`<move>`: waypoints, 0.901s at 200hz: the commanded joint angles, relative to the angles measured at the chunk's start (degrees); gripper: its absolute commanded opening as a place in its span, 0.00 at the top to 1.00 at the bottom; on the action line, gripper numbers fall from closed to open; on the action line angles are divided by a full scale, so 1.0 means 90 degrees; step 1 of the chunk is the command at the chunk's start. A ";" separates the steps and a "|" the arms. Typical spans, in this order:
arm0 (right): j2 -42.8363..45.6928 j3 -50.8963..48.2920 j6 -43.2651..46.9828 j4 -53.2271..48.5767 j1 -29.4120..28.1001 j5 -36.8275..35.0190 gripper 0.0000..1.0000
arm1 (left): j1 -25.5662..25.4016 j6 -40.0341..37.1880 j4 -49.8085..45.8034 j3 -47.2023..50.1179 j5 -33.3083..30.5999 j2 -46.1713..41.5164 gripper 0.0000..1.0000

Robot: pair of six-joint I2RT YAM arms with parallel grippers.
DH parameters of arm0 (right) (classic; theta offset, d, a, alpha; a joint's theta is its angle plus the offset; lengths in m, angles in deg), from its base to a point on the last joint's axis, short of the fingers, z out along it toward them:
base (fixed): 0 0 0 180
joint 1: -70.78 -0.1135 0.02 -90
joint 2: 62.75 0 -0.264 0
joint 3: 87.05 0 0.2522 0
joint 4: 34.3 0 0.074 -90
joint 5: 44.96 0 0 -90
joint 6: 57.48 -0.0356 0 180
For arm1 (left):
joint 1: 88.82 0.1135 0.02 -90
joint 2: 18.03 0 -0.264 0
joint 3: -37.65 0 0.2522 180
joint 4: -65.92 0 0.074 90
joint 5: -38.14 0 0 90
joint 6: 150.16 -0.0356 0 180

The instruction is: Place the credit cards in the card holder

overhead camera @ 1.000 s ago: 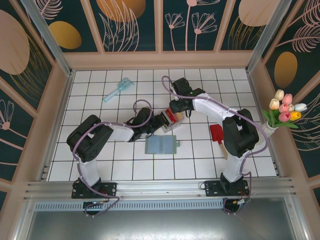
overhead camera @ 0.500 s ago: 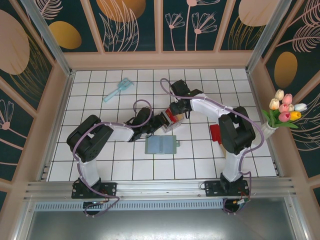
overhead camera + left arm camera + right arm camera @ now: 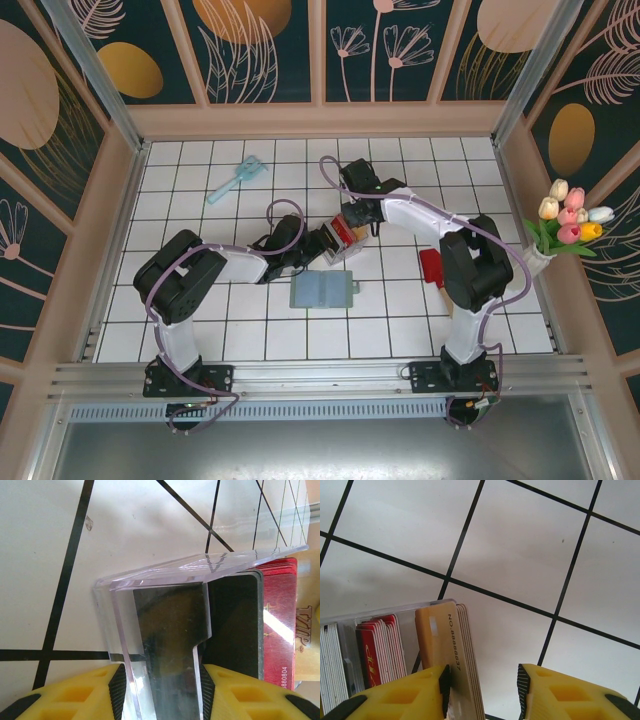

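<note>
Card-picking step, I reckon: left hand (image 3: 162,690) is clamping the clear plastic box (image 3: 150,580), and right hand (image 3: 482,690) is straddling the tan-orange credit cards (image 3: 442,640), fingers apart. Next it's needing a pinch and a lift over to the card holder (image 3: 322,289), lying just beside the box on the worktop (image 3: 200,320).

I'm looking down on a white tiled table (image 3: 200,300) with black grid lines. A flat sage-green folding card holder (image 3: 322,289) lies on the tiles near the middle, a little toward the near edge. A pale blue plastic brush-like tool (image 3: 236,180) lies at the far left, well apart from it. A red flat-bladed tool (image 3: 429,266) lies on the right, partly hidden. A clear plastic box (image 3: 340,240) stands tilted just beyond the card holder; I can't tell whether it touches the tiles.
</note>
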 commanded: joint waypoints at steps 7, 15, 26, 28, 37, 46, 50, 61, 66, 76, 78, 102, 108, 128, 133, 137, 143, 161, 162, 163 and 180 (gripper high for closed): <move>0.0208 -0.0022 -0.0053 -0.0056 0.0075 -0.0184 0.62 | -0.0027 -0.0013 -0.0325 0.0132 0.0054 0.0223 0.55; 0.0213 -0.0020 -0.0053 -0.0050 0.0074 -0.0137 0.64 | -0.0025 -0.0016 -0.0329 0.0127 0.0051 0.0232 0.55; 0.0220 -0.0025 -0.0058 -0.0046 0.0075 -0.0104 0.65 | -0.0025 -0.0028 -0.0329 0.0130 0.0061 0.0242 0.55; 0.0218 -0.0020 -0.0059 -0.0051 0.0075 -0.0096 0.66 | -0.0027 -0.0029 -0.0330 0.0132 0.0061 0.0242 0.55; 0.0232 -0.0016 -0.0046 -0.0050 0.0075 -0.0048 0.68 | -0.0022 -0.0019 -0.0317 0.0130 0.0061 0.0238 0.55; 0.0249 -0.0016 -0.0043 -0.0042 0.0075 -0.0022 0.69 | -0.0027 -0.0009 -0.0310 0.0142 0.0061 0.0244 0.55; 0.0250 -0.0003 -0.0044 -0.0043 0.0075 -0.0003 0.71 | -0.0022 -0.0007 -0.0305 0.0142 0.0061 0.0251 0.55; 0.0267 0.0002 -0.0029 -0.0050 0.0077 0.0027 0.74 | -0.0025 -0.0002 -0.0297 0.0142 0.0070 0.0247 0.55; 0.0267 0.0016 -0.0033 -0.0060 0.0077 0.0027 0.74 | -0.0027 -0.0008 -0.0295 0.0142 0.0078 0.0248 0.55; 0.0282 0.0037 -0.0034 -0.0067 0.0081 0.0033 0.75 | -0.0020 -0.0005 -0.0299 0.0137 0.0065 0.0249 0.55; 0.0277 0.0034 -0.0033 -0.0066 0.0081 0.0034 0.75 | -0.0018 -0.0006 -0.0300 0.0141 0.0062 0.0251 0.55; 0.0346 0.0084 -0.0062 -0.0096 0.0080 0.0093 0.83 | -0.0027 -0.0004 -0.0305 0.0142 0.0061 0.0243 0.55; 0.0381 0.0100 -0.0063 -0.0108 0.0075 0.0132 0.86 | -0.0026 -0.0009 -0.0310 0.0142 0.0063 0.0243 0.55; 0.0520 0.0140 -0.0138 -0.0153 0.0074 0.0236 0.88 | -0.0027 -0.0013 -0.0319 0.0142 0.0054 0.0233 0.55; 0.0569 0.0141 -0.0158 -0.0162 0.0075 0.0285 0.89 | -0.0022 -0.0017 -0.0324 0.0142 0.0052 0.0228 0.55; 0.0603 0.0136 -0.0170 -0.0146 0.0075 0.0323 0.89 | -0.0021 -0.0020 -0.0322 0.0133 0.0047 0.0223 0.55; 0.0655 0.0131 -0.0194 -0.0144 0.0075 0.0382 0.90 | -0.0027 -0.0028 -0.0339 0.0132 0.0039 0.0208 0.55; 0.0762 0.0121 -0.0302 -0.0180 0.0075 0.0596 0.91 | -0.0025 -0.0057 -0.0340 0.0114 0.0042 0.0194 0.54; 0.0768 0.0121 -0.0314 -0.0181 0.0075 0.0608 0.91 | -0.0021 -0.0058 -0.0335 0.0113 0.0047 0.0194 0.54; 0.0771 0.0121 -0.0325 -0.0187 0.0075 0.0614 0.91 | -0.0024 -0.0063 -0.0332 0.0118 0.0044 0.0189 0.54; 0.0886 0.0092 -0.0470 -0.0208 0.0075 0.0851 0.94 | -0.0021 -0.0093 -0.0340 0.0113 0.0047 0.0122 0.54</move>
